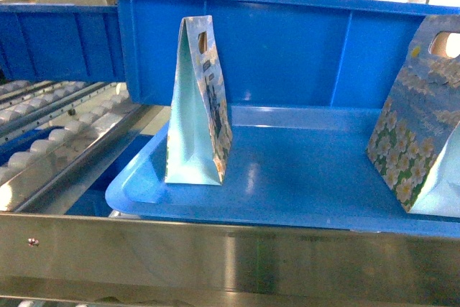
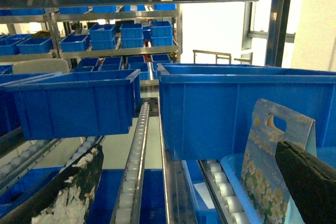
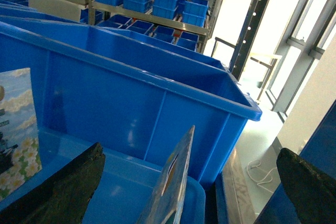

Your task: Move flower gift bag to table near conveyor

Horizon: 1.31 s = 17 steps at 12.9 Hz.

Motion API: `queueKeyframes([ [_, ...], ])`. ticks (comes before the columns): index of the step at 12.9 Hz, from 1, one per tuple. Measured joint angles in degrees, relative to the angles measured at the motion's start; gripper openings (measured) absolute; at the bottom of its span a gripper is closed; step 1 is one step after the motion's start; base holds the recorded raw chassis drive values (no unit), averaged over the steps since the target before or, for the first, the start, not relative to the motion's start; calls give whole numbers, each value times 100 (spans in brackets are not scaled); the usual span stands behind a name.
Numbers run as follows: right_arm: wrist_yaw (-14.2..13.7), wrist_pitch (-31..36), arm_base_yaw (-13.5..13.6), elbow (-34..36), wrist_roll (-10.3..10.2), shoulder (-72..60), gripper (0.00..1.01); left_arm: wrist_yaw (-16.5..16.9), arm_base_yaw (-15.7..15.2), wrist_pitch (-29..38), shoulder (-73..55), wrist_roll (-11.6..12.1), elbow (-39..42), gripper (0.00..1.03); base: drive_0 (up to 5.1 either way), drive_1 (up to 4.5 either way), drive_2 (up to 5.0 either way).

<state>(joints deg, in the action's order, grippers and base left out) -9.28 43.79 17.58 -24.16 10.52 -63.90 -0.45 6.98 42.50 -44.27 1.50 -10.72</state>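
Two flower gift bags stand upright on a blue tray [image 1: 302, 192]: one at the left [image 1: 198, 106], one at the right edge [image 1: 424, 134]. Neither gripper shows in the head view. My right gripper [image 3: 189, 149] is open, and the thin top edge of the right bag [image 3: 173, 187] rises between its dark fingers [image 3: 68, 192] without touching them. The other bag [image 3: 18, 129] shows at the far left. My left gripper [image 2: 188, 150] is open over the conveyor [image 2: 134, 166], with the left bag [image 2: 268, 177] just inside its right finger. The table is out of view.
A large blue bin [image 1: 287, 48] stands right behind the tray, another [image 2: 73, 103] to its left. Roller tracks [image 1: 50, 141] slope at the left. A steel rail [image 1: 230, 257] crosses the front. Racks of blue bins [image 2: 126, 35] fill the background.
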Motion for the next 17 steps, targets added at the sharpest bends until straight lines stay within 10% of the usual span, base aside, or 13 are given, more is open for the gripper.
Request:
queueKeyframes([
  [11, -575, -208, -72, -907, -234, -2356, 98, 2, 0, 0, 0, 0, 0, 98, 0, 0, 0],
  [17, -592, 131, -155, -850, -302, -2566, 47, 2, 0, 0, 0, 0, 0, 98, 0, 0, 0],
])
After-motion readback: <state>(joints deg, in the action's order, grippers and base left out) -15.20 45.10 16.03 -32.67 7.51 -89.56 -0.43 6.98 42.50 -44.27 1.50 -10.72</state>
